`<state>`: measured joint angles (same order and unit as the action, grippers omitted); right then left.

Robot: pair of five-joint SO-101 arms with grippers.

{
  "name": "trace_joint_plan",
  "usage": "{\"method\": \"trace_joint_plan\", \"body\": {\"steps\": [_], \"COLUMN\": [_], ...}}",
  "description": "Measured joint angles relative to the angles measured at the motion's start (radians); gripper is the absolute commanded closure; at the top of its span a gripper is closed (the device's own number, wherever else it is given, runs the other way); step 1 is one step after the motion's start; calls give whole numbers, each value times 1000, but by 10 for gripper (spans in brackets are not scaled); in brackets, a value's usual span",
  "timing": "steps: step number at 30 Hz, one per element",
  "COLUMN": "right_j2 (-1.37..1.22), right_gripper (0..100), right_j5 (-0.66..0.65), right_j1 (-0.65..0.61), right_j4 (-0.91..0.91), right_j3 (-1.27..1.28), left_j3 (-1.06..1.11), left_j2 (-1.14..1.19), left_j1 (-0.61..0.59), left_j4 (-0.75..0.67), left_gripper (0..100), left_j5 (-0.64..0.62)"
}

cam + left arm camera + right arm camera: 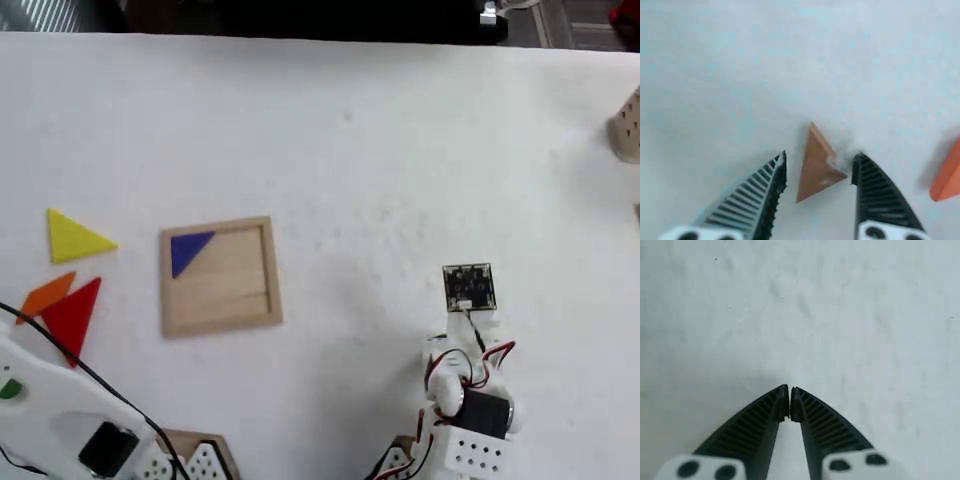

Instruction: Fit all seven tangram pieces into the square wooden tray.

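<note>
In the left wrist view a small brown triangle lies flat on the white table between the fingers of my left gripper, which is open around it; one fingertip is close to its corner. An orange piece lies just beside it. From above, the square wooden tray holds a blue triangle in its far left corner. A yellow triangle, an orange piece and a red triangle lie left of the tray. My right gripper is shut on nothing above bare table.
The left arm crosses the near left corner with a black cable. At the near right stands the right arm. A beige object with small holes sits at the far right edge.
</note>
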<state>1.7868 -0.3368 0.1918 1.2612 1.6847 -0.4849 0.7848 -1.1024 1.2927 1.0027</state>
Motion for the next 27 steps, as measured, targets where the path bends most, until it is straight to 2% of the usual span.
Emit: {"method": "trace_joint_plan", "body": {"steps": [7, 15, 27], "right_j2": [0, 0, 0], "right_gripper": [981, 981, 981], "right_j5": [0, 0, 0], "right_j1": [0, 0, 0], "right_j4": [0, 0, 0], "right_j3": [0, 0, 0], "left_j3": [-3, 11, 14], "left_j2": [0, -3, -34], "left_j1": [2, 2, -15], "left_j4": [-15, -78, -51], "left_gripper": [718, 718, 718], "left_j5": [141, 215, 196]}}
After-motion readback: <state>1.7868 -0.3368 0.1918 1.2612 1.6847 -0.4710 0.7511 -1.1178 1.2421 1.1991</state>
